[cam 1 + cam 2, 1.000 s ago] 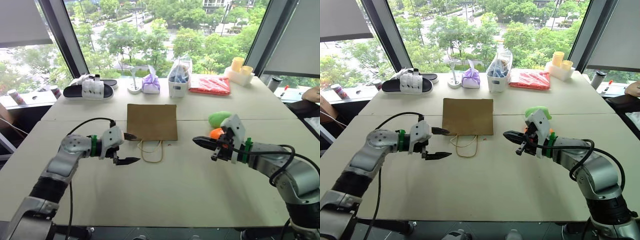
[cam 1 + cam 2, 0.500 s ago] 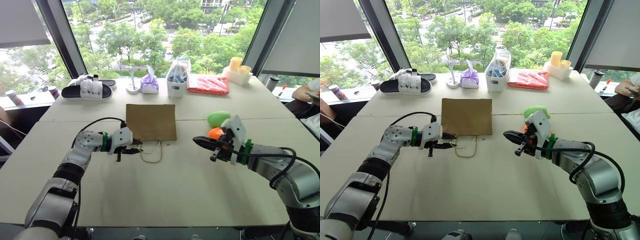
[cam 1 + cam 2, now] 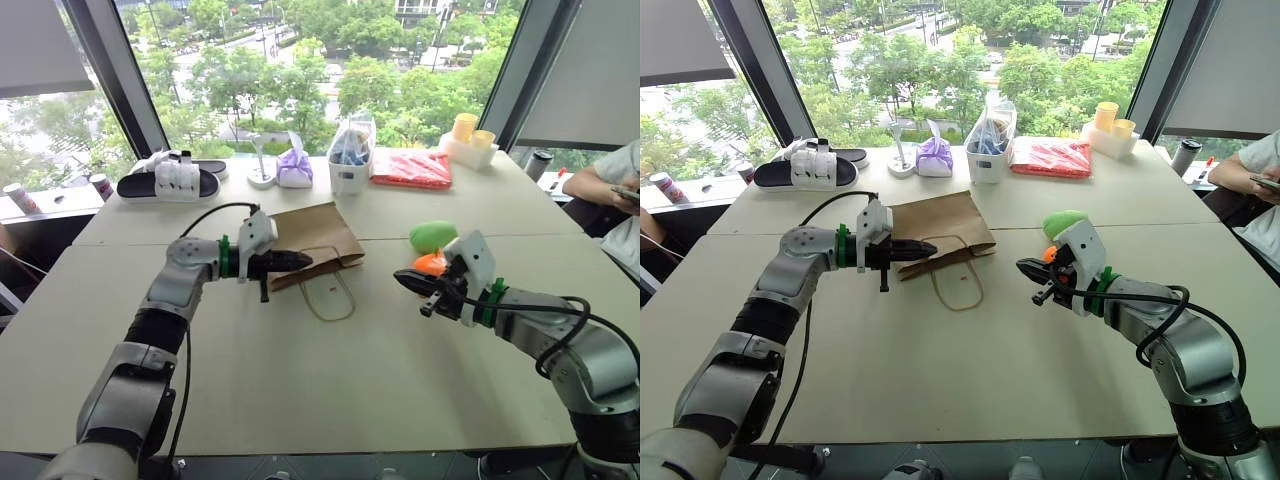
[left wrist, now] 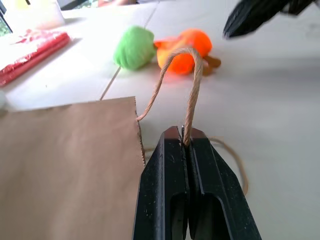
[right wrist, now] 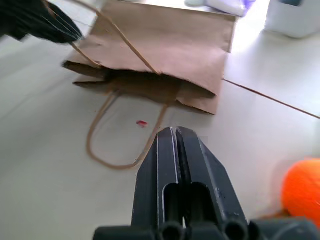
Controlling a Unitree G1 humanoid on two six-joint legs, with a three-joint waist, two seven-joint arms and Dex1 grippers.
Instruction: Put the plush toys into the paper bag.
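Window-side tabletop [image 3: 330, 400], trees beyond glass. Paper bag [image 3: 312, 238] lies mid-tabletop, mouth edge raised, gaping slightly; nothing seen inside. Left pincer [image 4: 186, 142] clamped on upper loop handle [image 4: 192, 80]; lower handle [image 3: 331, 298] flat on tabletop. Green plush toy [image 3: 433, 236] and orange plush toy [image 3: 431, 264] on tabletop beside bag, outside it. Right pincer [image 5: 175, 135] closed, empty, near orange toy. Clear plastic bag [image 3: 352, 146] at far edge holds blue items.

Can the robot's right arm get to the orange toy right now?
Probably yes. The orange toy lies on bare table just beside the right gripper, with nothing between them, but that gripper is shut and would have to open first.
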